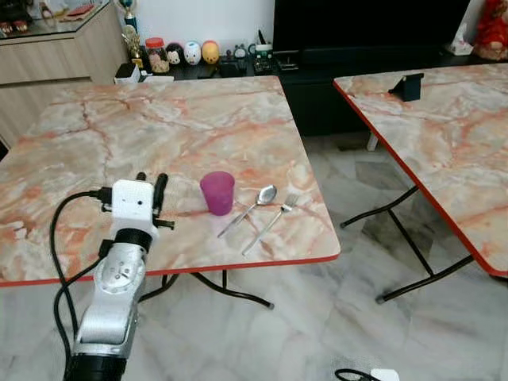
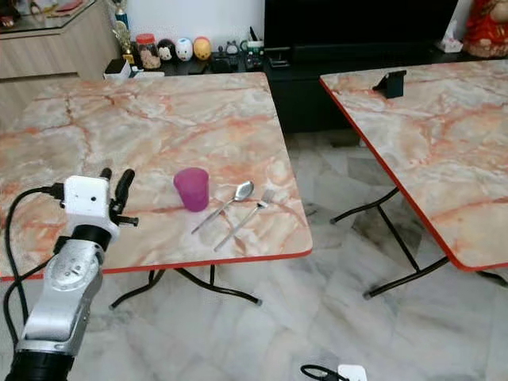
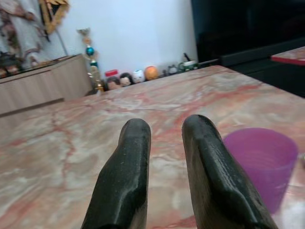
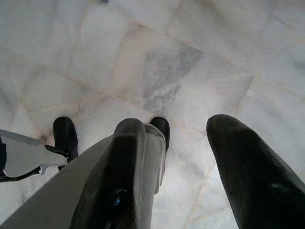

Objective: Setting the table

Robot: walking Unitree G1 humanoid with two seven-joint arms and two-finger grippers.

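A purple cup [image 1: 217, 192] stands upright near the front edge of the marble-patterned table [image 1: 159, 119]. Just right of it lie a spoon [image 1: 252, 206] and a fork [image 1: 271, 221], side by side and slanted. My left gripper [image 1: 151, 181] hovers over the table a short way left of the cup; its black fingers [image 3: 136, 157] are slightly apart with nothing between them. In the left wrist view the cup [image 3: 264, 164] sits just beside one fingertip. My right gripper [image 4: 176, 121] hangs over the floor tiles, open and empty.
A second marble table [image 1: 444, 135] stands to the right, carrying a small black stand [image 1: 407, 86]; a floor gap separates the two. Behind are a dark TV console [image 1: 357, 48], small figurines [image 1: 190, 53] and a wooden cabinet [image 1: 48, 55]. A cable and white part of my right arm hang over the floor.
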